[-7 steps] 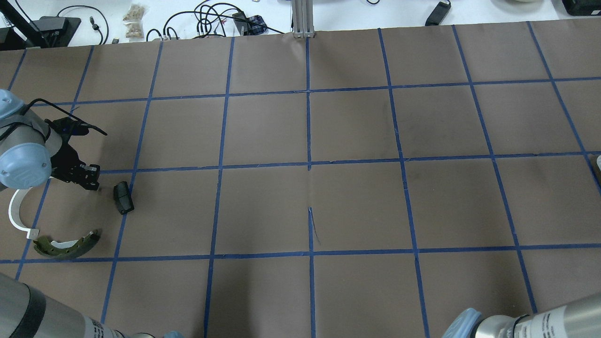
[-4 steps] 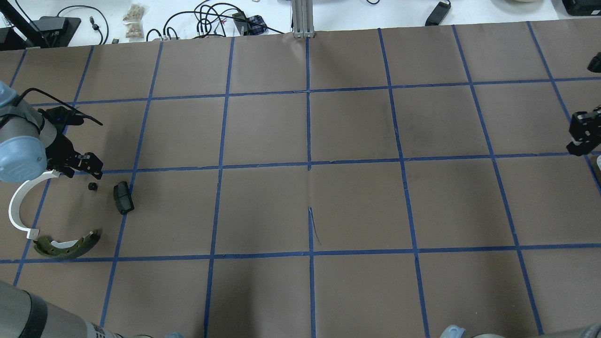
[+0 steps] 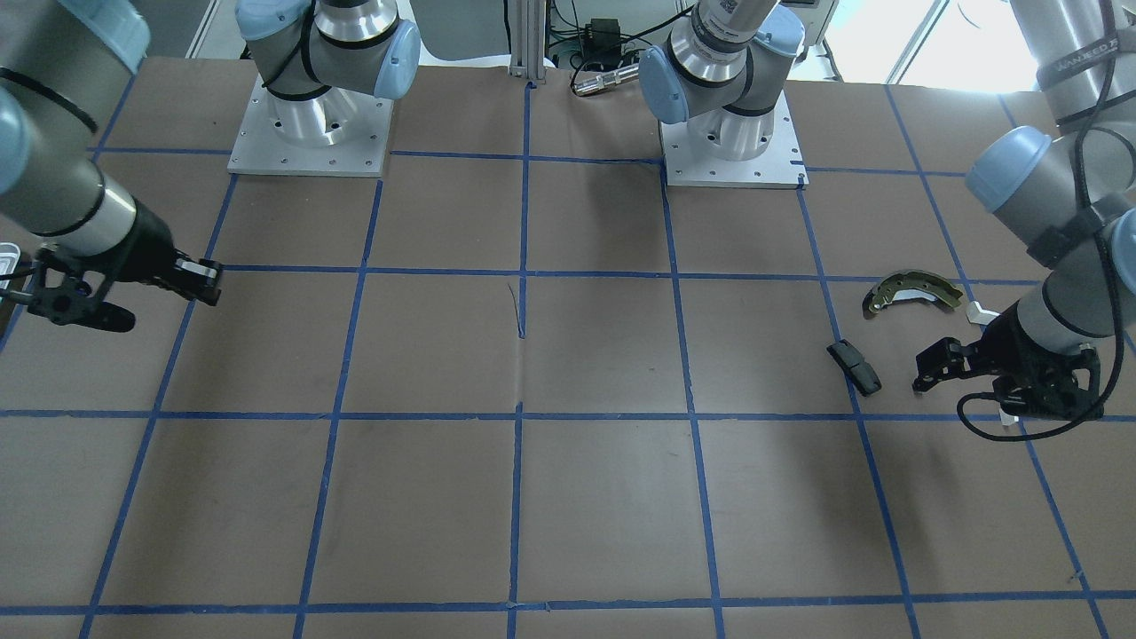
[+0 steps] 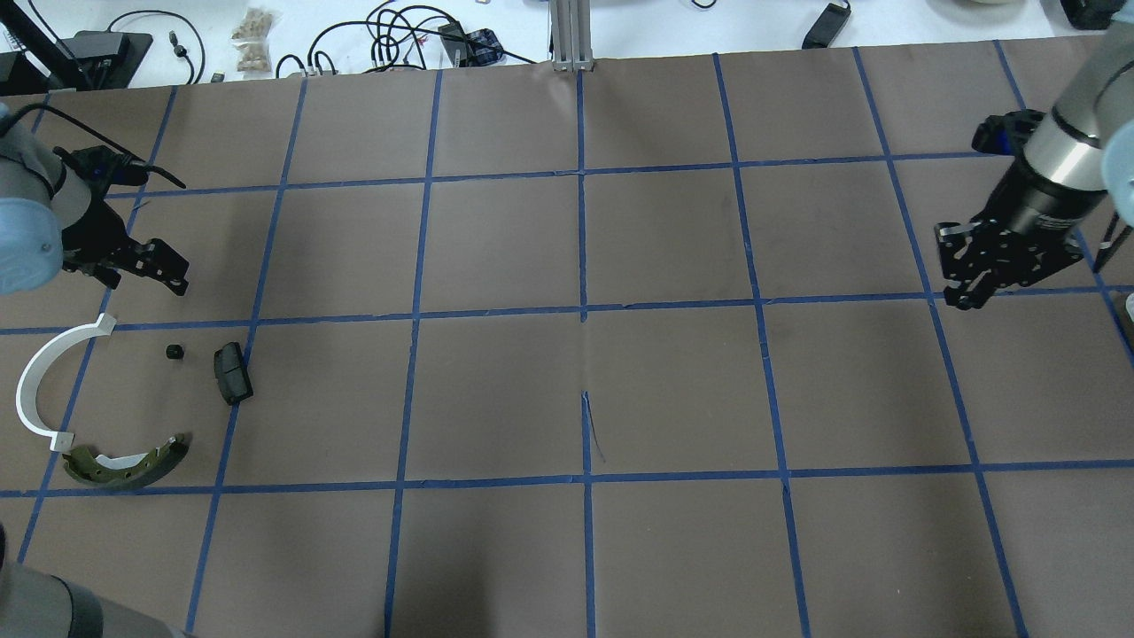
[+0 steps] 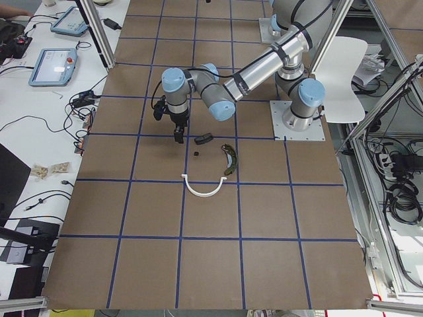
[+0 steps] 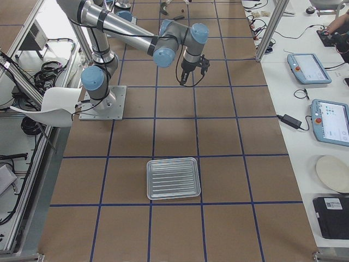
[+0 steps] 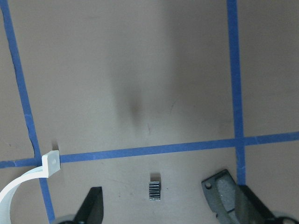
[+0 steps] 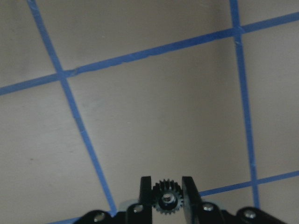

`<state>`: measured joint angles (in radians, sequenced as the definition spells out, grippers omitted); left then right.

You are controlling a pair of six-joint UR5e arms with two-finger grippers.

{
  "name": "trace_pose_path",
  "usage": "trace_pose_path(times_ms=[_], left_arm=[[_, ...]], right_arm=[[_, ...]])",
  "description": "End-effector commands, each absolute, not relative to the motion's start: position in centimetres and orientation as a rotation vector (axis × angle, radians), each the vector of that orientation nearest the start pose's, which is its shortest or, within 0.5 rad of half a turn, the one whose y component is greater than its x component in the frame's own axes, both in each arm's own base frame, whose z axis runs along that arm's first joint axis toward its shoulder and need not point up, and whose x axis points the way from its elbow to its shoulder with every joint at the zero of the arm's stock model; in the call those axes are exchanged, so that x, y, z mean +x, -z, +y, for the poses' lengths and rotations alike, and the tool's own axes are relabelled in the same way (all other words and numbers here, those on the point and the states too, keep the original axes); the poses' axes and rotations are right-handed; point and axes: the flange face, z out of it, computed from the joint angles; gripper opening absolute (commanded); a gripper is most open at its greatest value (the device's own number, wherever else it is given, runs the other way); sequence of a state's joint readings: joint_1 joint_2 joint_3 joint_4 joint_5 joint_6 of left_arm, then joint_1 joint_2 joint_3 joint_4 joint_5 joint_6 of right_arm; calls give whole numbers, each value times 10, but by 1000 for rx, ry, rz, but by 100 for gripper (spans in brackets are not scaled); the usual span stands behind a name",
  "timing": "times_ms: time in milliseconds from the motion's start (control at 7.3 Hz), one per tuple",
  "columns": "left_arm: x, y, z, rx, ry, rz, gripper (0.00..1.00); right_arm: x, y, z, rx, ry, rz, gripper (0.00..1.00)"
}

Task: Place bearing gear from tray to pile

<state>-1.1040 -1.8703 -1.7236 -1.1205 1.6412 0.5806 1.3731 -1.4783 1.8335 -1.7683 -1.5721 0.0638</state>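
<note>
Right wrist-mounted view is showing the right gripper [image 8: 167,186] clamping the small gear [image 8: 167,200] by its teeth, well apart from the pile [image 4: 124,467]. The left gripper [image 4: 168,270] is hovering near the pile, jaws apart. I'd be lowering close before releasing; gears roll.

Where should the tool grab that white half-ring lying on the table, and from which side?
Take the white half-ring at mid-arc, straight down from above, pinching across its thin band, inside to outside. It lies flat on the table, and mid-arc is clear of the olive curved part near one end.
</note>
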Motion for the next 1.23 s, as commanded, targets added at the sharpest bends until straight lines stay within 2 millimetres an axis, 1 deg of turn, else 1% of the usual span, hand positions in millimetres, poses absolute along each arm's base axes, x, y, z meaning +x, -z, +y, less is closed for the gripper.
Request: trace_pose_path(times_ms=[0, 137, 274, 411, 548, 685, 821, 958, 1095], left_arm=[[98, -324, -577, 175, -52, 3079, 100], [58, -333, -577, 168, -42, 3076, 100], [17, -339, -576, 156, -24, 3072, 100], [-9, -339, -576, 182, -20, 3078, 100], [-27, -334, -577, 102, -13, 3122, 100], [-39, -329, -577, 104, -13, 3169, 100], [-40, -326, -578, 68, -22, 3173, 100], [-43, -322, -579, -5, -33, 3177, 100], [-65, -324, -577, 36, -29, 3176, 100]], right_arm=[[174, -304, -513, 613, -92, 3051, 26], [242, -278, -516, 708, -23, 2982, 26], [295, -254, -522, 781, 54, 2917, 26], [335, -240, -532, 837, 68, 2882, 27], [367, -235, -547, 876, 72, 2863, 33], [374, -219, -554, 856, 58, 2878, 47], [372, -218, -554, 848, 56, 2895, 99], [373, -223, -555, 792, 55, 2908, 100], [358, -240, -561, 713, 65, 2936, 100]])
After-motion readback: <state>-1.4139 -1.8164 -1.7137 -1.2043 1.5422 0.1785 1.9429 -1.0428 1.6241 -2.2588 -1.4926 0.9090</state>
